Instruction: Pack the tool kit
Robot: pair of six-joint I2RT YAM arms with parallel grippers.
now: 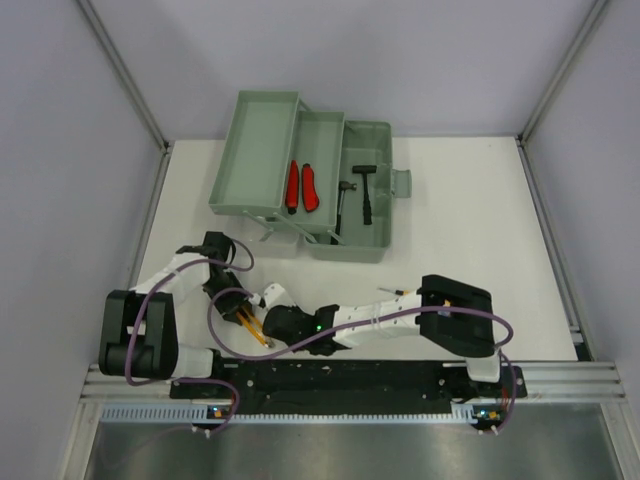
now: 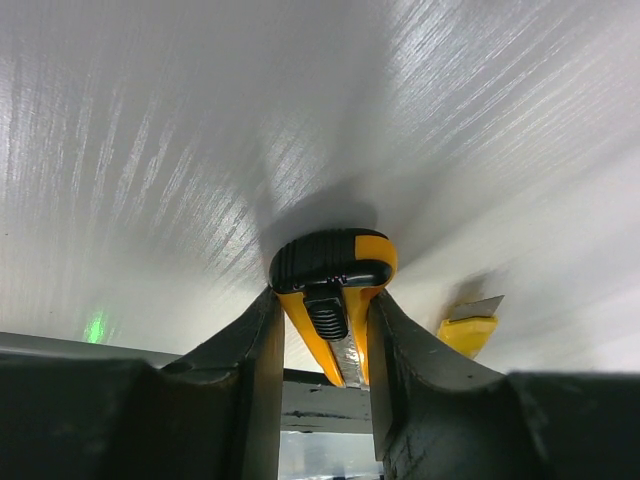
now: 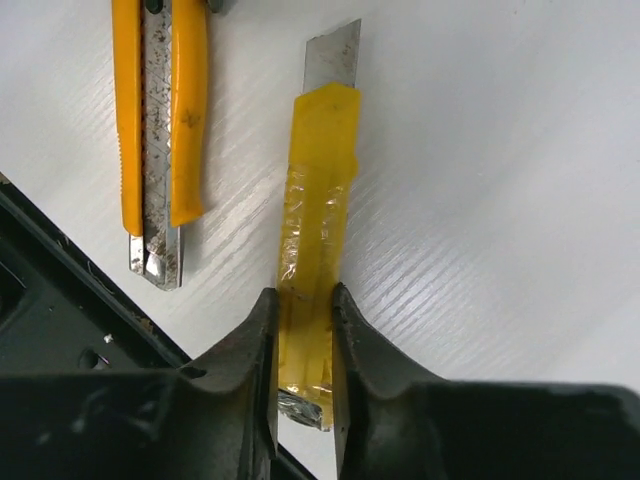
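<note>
Within left gripper (image 2: 325, 300): yellow utility knife (image 2: 335, 260) was held. Seemingly taped blade (image 3: 320, 180) was clamped by right gripper (image 3: 303, 295).

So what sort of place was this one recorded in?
Most likely a lab robot cell, not a workshop: a white table boxed in by plain pale panels on aluminium posts, with the left arm and right arm bolted to a rail.

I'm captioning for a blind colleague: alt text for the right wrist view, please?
The right tool grips a yellow-taped blade on the white table, its bare steel tip pointing away. A yellow utility knife sits parallel on the picture's left, not touching it.
</note>
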